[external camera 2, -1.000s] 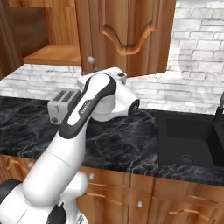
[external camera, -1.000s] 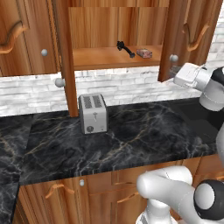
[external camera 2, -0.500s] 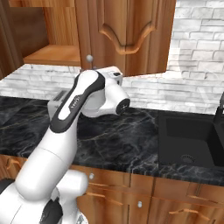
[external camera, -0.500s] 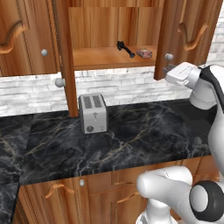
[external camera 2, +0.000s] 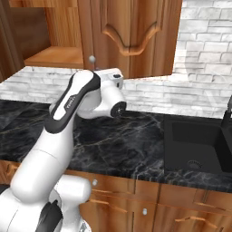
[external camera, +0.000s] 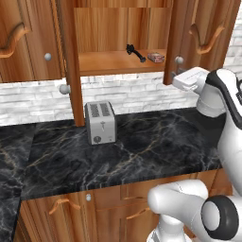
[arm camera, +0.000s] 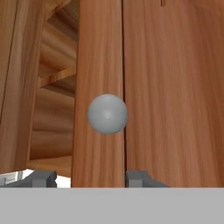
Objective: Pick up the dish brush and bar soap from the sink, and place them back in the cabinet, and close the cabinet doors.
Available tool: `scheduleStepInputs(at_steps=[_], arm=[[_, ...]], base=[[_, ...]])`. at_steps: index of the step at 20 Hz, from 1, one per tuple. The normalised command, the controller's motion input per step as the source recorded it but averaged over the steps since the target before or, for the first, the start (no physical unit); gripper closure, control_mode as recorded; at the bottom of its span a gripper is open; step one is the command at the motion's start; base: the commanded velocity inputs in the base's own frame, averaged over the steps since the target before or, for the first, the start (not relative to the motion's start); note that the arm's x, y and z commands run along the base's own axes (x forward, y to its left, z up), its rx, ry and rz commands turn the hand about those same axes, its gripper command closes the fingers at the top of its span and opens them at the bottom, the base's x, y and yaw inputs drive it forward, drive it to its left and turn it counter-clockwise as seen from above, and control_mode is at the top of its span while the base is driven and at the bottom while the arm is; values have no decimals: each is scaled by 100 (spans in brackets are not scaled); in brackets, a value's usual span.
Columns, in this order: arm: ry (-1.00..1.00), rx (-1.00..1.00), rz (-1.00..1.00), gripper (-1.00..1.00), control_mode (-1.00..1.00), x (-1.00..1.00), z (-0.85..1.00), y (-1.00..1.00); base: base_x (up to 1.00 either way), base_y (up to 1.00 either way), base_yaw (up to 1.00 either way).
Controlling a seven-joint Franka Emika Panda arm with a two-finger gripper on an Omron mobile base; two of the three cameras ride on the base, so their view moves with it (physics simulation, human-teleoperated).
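Observation:
The cabinet [external camera: 113, 61] stands open, and on its shelf lie the black dish brush [external camera: 135, 52] and, to its right, the pinkish bar soap [external camera: 156, 57]. My gripper [external camera: 176, 79] is just below the round silver knob [external camera: 178, 60] of the right cabinet door [external camera: 182, 33]. In the hand view the knob [arm camera: 107, 113] sits dead ahead on the door's edge [arm camera: 98, 65]. My gripper [arm camera: 90, 178] is open and holds nothing, its fingertips [arm camera: 41, 177] spread to either side of that edge. The left door [external camera: 66, 56] juts out edge-on. The black sink [external camera 2: 181, 136] lies to the right.
A silver toaster [external camera: 100, 122] stands on the black marble counter [external camera: 142, 151] under the open cabinet. A dark faucet [external camera 2: 226, 120] rises at the sink's right. A closed wooden cabinet stands to the left of the open one, and drawers run below the counter.
My hand has moved left and slightly up, pushing the right door towards shut. Brush, soap and the left door have stayed put.

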Motion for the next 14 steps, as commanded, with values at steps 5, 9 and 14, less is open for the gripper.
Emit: scheduleStepInputs(at_steps=[5,9,14], arm=[[0,0,-5,-100,-100,27,0,0],[0,0,-3,-100,-100,34,0,0],[0,0,-2,-100,-100,25,0,0]], base=[[0,0,0],[0,0,0],[0,0,0]])
